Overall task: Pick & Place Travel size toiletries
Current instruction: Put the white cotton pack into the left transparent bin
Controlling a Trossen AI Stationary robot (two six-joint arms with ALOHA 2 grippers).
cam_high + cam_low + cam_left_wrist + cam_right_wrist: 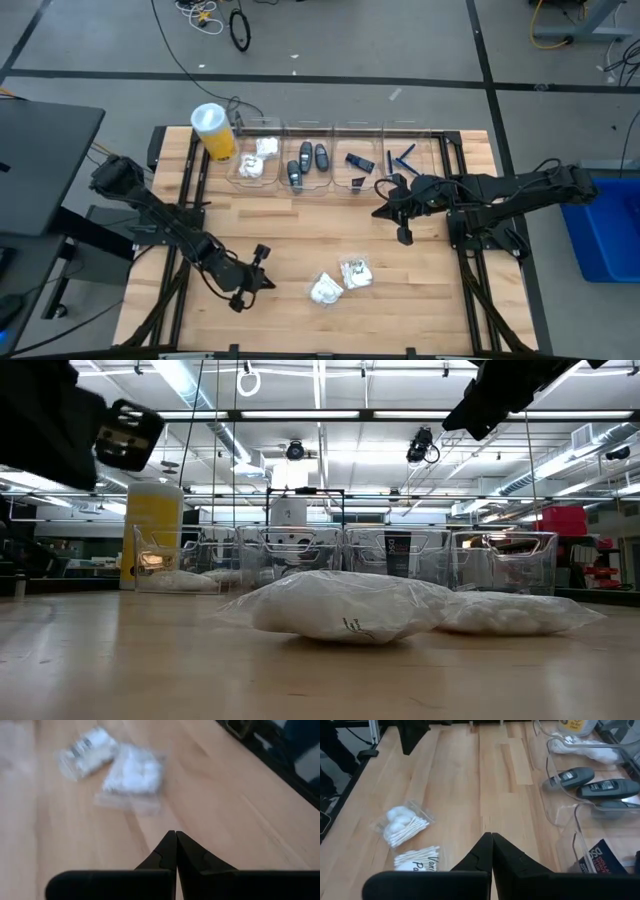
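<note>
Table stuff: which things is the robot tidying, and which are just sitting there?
For the job: two white packets loose on the wood; packets, grey pieces and blue razors in the clear bins.

Just sitting there: yellow cylinder; blue bin beside the table.

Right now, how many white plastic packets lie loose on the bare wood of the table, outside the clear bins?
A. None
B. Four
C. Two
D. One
C. The high view shows two white packets side by side on the open wood near the front of the table, apart from the row of clear bins at the back; the left gripper hovers beside them with its fingers shut.
</note>
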